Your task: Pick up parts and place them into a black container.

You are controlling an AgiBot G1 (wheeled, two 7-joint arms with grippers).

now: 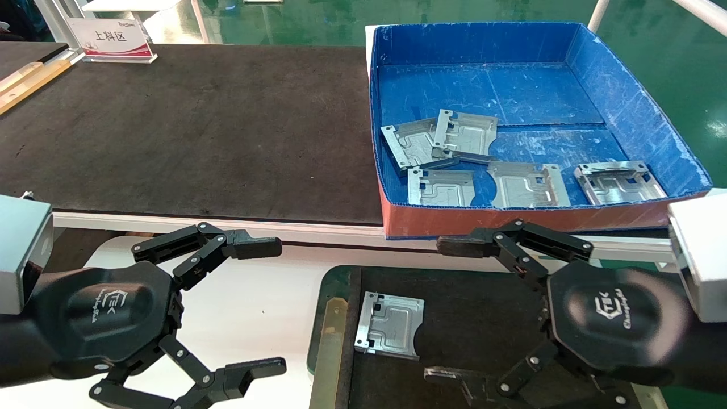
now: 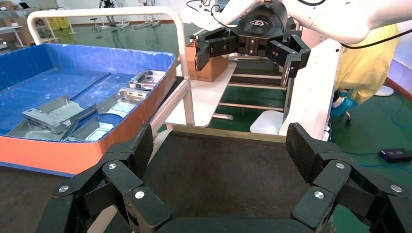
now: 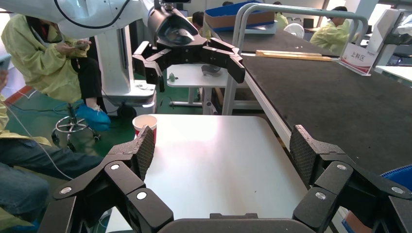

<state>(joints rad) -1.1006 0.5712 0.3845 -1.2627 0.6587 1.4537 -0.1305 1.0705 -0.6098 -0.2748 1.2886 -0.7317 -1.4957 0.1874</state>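
One part (image 1: pixel 389 324) shows in the half-hidden black container (image 1: pixel 488 318).

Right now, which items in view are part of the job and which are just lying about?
Job:
- five metal plates in the blue box
- one plate already in the black tray
- left gripper and right gripper, both open, empty

Lying about:
- table sign
- paper cup
- wooden strips

Six parts (image 1: pixel 389 325): five in the blue box (image 1: pixel 625 102), one on the black container (image 1: pixel 488 318).
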